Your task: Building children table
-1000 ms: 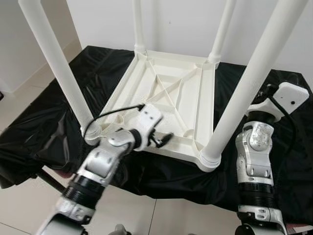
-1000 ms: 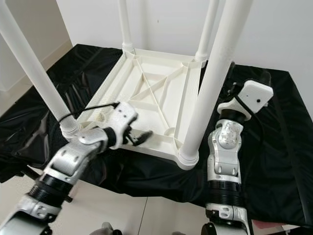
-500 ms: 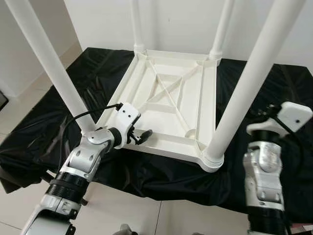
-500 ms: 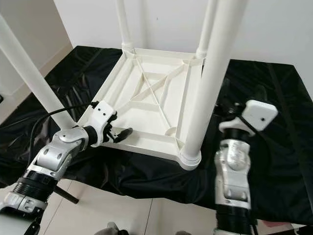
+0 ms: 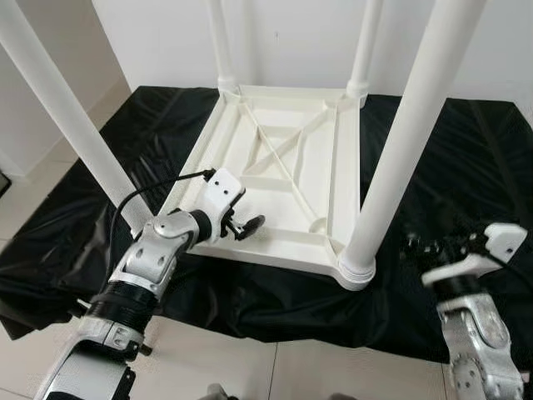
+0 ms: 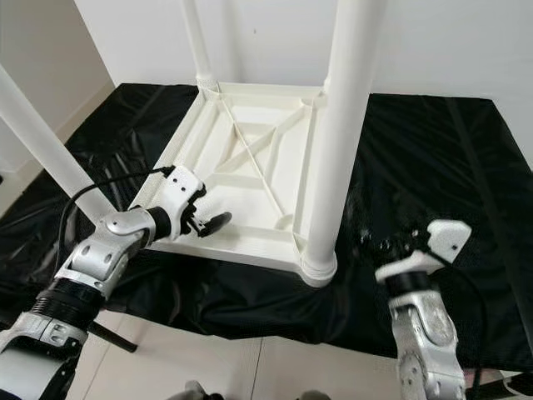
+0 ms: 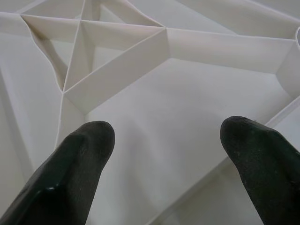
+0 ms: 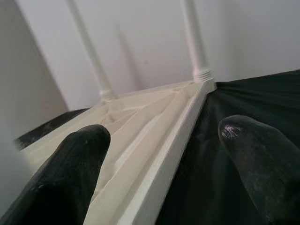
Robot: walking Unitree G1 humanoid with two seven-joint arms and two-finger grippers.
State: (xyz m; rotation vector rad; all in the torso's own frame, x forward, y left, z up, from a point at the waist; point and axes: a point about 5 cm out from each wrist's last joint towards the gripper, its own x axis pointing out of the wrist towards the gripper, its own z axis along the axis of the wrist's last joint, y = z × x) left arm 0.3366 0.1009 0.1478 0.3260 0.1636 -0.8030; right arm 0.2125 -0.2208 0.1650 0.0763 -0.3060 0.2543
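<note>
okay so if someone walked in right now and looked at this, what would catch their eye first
First, the white children's table lying upside down on a black sheet, its four legs pointing up, the near right leg looming closest. Next, the left pincer, fingers open, over the table's near edge on the ribbed underside. The right pincer, also open, is low over the sheet, right of the table.
</note>
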